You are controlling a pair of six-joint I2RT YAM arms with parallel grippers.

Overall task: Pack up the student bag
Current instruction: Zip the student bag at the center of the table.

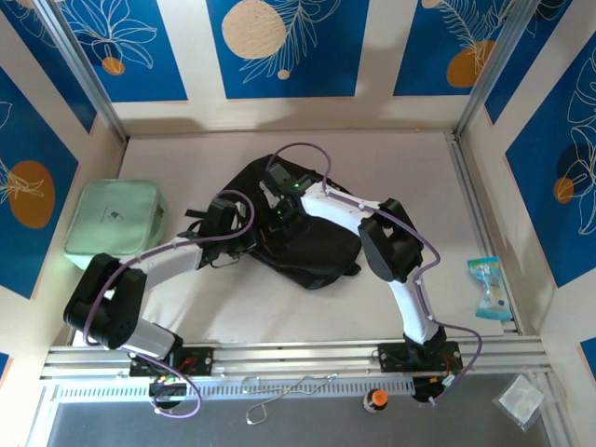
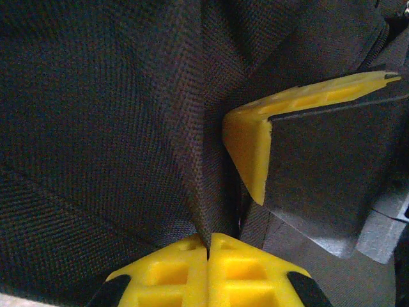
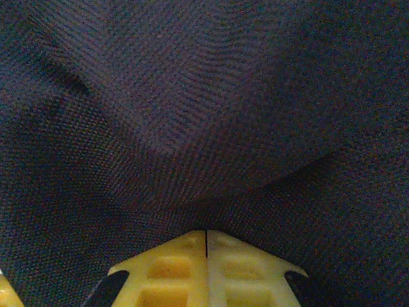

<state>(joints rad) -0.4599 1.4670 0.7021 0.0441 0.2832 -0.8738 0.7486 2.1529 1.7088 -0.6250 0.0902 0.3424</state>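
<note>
Far left lies a mint-green rectangular fabric zip case (image 1: 116,219), its small dark logo unreadable. Mid-table sits the large black soft fabric backpack (image 1: 312,247); the left gripper (image 2: 208,246) pinches a fold of it, and the right gripper (image 3: 206,233) is closed tight against its cloth. Far right is a blue-and-white plastic packet (image 1: 489,287), print illegible.

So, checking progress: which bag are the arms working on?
The black backpack mid-table: left gripper and right gripper are shut against its fabric. The mint-green case lies apart, left.
</note>
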